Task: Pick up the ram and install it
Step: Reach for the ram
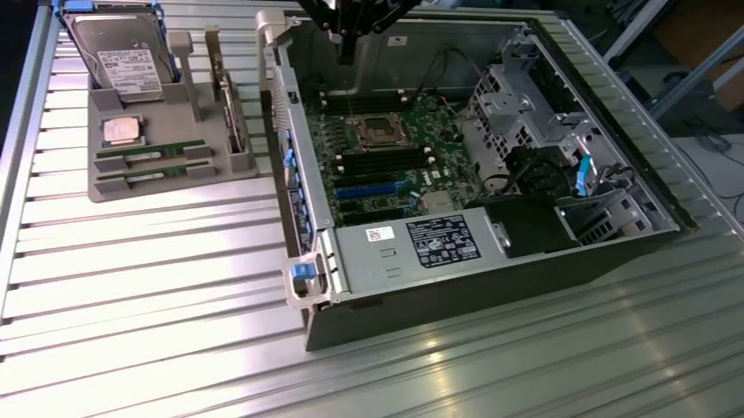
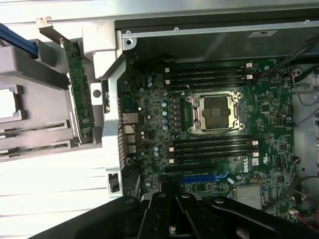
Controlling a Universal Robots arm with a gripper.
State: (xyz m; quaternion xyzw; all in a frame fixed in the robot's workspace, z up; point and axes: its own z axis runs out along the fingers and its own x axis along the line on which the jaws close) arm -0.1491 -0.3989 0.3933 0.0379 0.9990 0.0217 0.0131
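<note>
Two ram sticks (image 1: 145, 154) (image 1: 142, 177) lie side by side in slots of the grey holder tray (image 1: 174, 187), on the exterior view's left. My gripper (image 1: 345, 54) hangs over the far part of the open computer case (image 1: 465, 252), above the motherboard (image 1: 384, 161), well away from the sticks. Its dark fingers (image 2: 159, 214) stand together, shut, with nothing between them. The black memory slots (image 2: 212, 147) (image 2: 207, 74) flank the empty processor socket (image 2: 215, 113).
The tray also carries a hard drive (image 1: 122, 61), a square silver processor chip (image 1: 122, 129) and an upright expansion card (image 1: 233, 113) (image 2: 79, 94). The case walls, a drive cage (image 1: 517, 96) and the power supply (image 1: 430, 244) ring the board. Ribbed metal table (image 1: 174, 287) lies around.
</note>
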